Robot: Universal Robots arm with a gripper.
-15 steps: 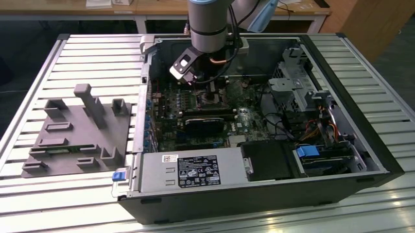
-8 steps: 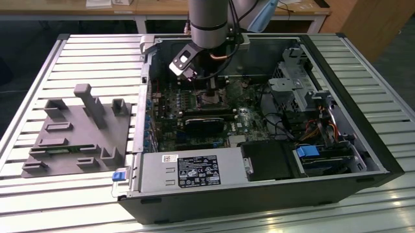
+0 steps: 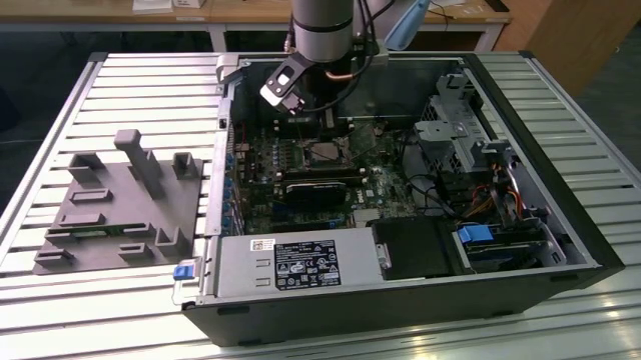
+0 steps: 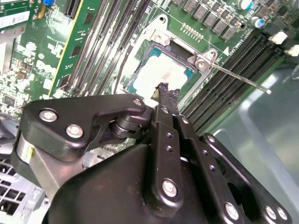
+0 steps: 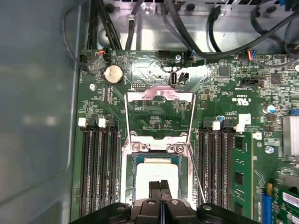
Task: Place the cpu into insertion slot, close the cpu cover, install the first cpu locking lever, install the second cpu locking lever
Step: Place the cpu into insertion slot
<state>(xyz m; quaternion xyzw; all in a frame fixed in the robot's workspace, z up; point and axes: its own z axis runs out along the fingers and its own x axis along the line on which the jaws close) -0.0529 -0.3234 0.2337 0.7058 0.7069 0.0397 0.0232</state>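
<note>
Over insertion slot (image 5: 128, 186): free — just pincer (image 5: 160, 185) above it.
Sides: mem slots (image 5: 96, 172) close by; lever (image 4: 238, 78) juts out.
Beyond: cpu cover (image 5: 159, 94) flipped up, cables (image 5: 100, 21).

The cpu (image 5: 156, 170) has a smooth silver metal top, the cpu cover (image 5: 159, 93) is thin bright sheet metal, and the gripper (image 4: 165, 90) is matt black with shiny screw heads (image 4: 169, 187). In the exterior view, the fixture (image 3: 130, 202) at nine o'clock of the computer case (image 3: 401, 307) looks matt grey plastic, on a table (image 3: 60, 315) of ribbed, glossy metal.

The cpu (image 5: 154, 173) is shiny silver, the motherboard (image 5: 154, 119) green, the memory slots (image 5: 98, 172) and claw (image 5: 160, 185) black.
</note>
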